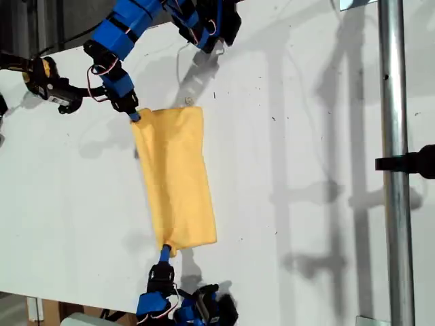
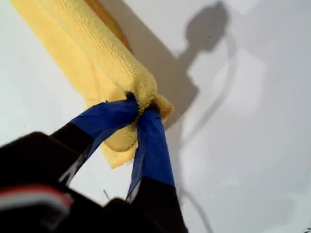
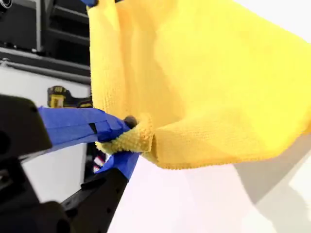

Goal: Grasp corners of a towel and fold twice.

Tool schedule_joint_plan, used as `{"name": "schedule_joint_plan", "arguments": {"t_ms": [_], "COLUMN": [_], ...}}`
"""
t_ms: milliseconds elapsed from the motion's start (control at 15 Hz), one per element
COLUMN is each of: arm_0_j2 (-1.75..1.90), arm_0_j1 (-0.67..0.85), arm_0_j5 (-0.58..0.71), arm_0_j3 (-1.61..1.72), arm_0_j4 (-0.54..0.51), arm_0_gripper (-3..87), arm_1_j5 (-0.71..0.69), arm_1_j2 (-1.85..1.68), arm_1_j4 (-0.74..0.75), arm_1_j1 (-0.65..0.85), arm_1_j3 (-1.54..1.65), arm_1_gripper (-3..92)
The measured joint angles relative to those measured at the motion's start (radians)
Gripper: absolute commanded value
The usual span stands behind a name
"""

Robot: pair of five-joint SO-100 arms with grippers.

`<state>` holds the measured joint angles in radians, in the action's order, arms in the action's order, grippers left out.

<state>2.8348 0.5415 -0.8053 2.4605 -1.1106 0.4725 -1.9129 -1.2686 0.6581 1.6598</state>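
**Operator:** Where is the towel, and how will it handle?

**Robot:** You'll find the towel point(image 1: 177, 176) on the white worktop point(image 1: 306, 136). It is doubled into a long strip and runs between my two grippers in the exterior view. I judge it light, limp and fuzzy, so it will sag wherever you don't support it. It shouldn't slip easily.

**Operator:** And the jaws?

**Robot:** My first gripper point(image 1: 134, 115) is clamped on the bunched end towards the exterior view's top edge. My second gripper point(image 1: 164, 252) is pinched on the end towards the bottom edge, which is raised a little.

**Operator:** Where should I hold?

**Robot:** At the corners point(image 2: 146, 99), catching both layers. A shallow bite may shed the lower one.
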Motion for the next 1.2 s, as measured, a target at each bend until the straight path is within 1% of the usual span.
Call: {"name": "schedule_joint_plan", "arguments": {"t_ms": [133,333,533,667,1000,1200], "arm_0_j2": [0.052,0.107,0.117,0.095,-0.173,-0.304], "arm_0_j1": [-0.066,-0.164,-0.229,-0.235,-0.290,-0.345], "arm_0_j5": [-0.071,-0.176,-0.265,-0.308,-0.408,-0.495], "arm_0_j3": [0.086,0.201,0.270,0.310,0.314,0.313], "arm_0_j4": [0.009,0.051,0.106,0.146,0.301,0.357], "arm_0_gripper": [-1.1,-1.1,-1.1,-1.1,-1.1,-1.1], "arm_1_j5": [0.037,0.097,0.166,0.202,0.229,0.238], "arm_1_j2": [-0.037,-0.081,-0.078,-0.040,0.074,0.112], "arm_1_j4": [-0.028,-0.048,-0.044,-0.029,0.006,0.015], "arm_1_j1": [-0.057,-0.118,-0.172,-0.196,-0.212,-0.212], "arm_1_j3": [0.067,0.175,0.276,0.319,0.330,0.330], "arm_1_gripper": [-0.1,-0.1,-0.1,-0.1,-0.1,-0.1]}}
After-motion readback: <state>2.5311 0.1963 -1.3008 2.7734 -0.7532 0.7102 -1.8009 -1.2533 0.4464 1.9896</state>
